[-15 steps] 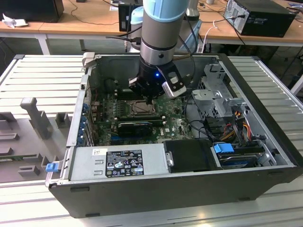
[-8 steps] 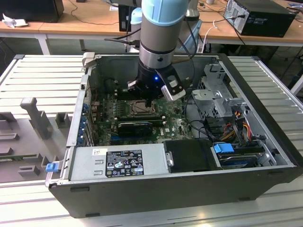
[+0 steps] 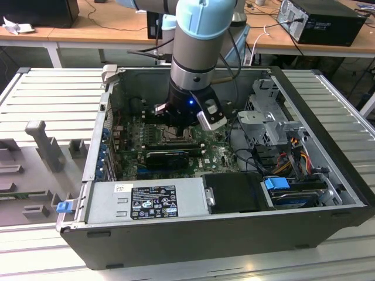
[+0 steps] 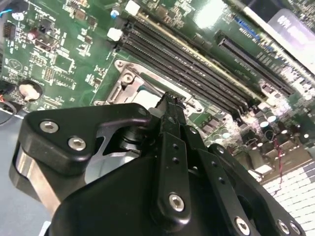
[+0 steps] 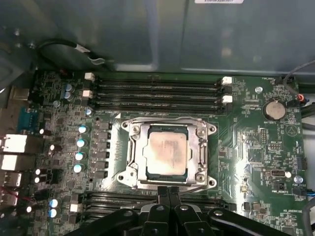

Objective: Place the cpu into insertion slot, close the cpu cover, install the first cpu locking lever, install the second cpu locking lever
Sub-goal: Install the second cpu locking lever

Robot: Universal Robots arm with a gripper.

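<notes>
Two steps look done — I see the cpu [image 5: 167,156] seated under the cpu cover [image 5: 170,151]. My gripper [image 5: 169,191], jaws pressed together, hovers at the socket's edge — lever work, I judge, needing a precise hook.

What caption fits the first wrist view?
Gripper shut beside the socket, cpu seated under its closed cover.

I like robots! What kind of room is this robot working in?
Probably a robot lab or workshop. An open computer case lies on a metal workbench, the arm's claw is by its cpu, and wooden desks behind hold cables.
</notes>
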